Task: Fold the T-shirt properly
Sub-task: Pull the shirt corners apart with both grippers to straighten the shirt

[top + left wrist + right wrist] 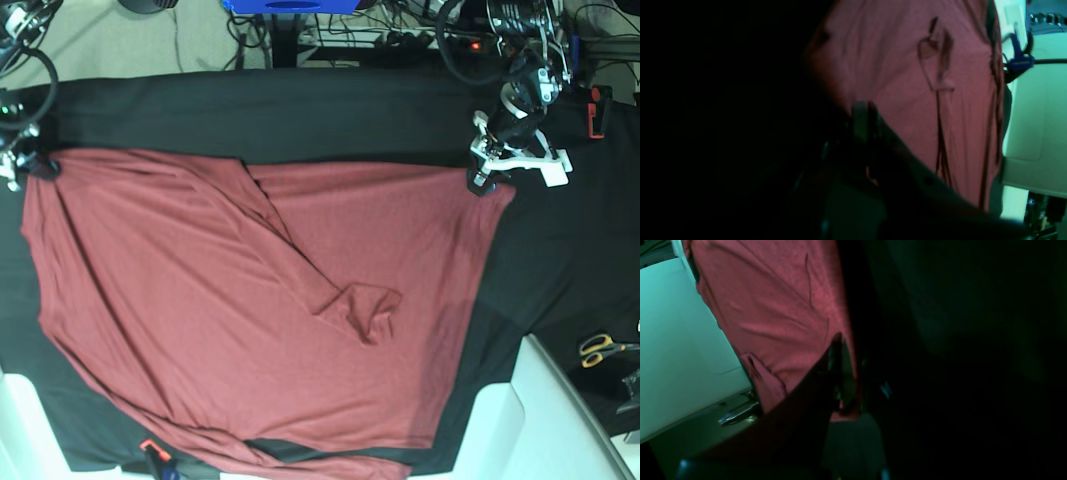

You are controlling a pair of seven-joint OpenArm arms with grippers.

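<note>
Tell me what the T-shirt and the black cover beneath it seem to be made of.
T-shirt: a thin, soft knit, probably cotton jersey, with a matte maroon surface; it drapes in fine wrinkles and shows a faint knit grain in the wrist views. Black cover: looks like a matte woven or felt-like cloth, lying flat without shine; the weave is too dark to tell.

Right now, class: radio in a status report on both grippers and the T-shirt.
Both grippers shut: left gripper, right gripper, each pinching a T-shirt corner. Sleeve folded across. Scissors lie clear.
</note>
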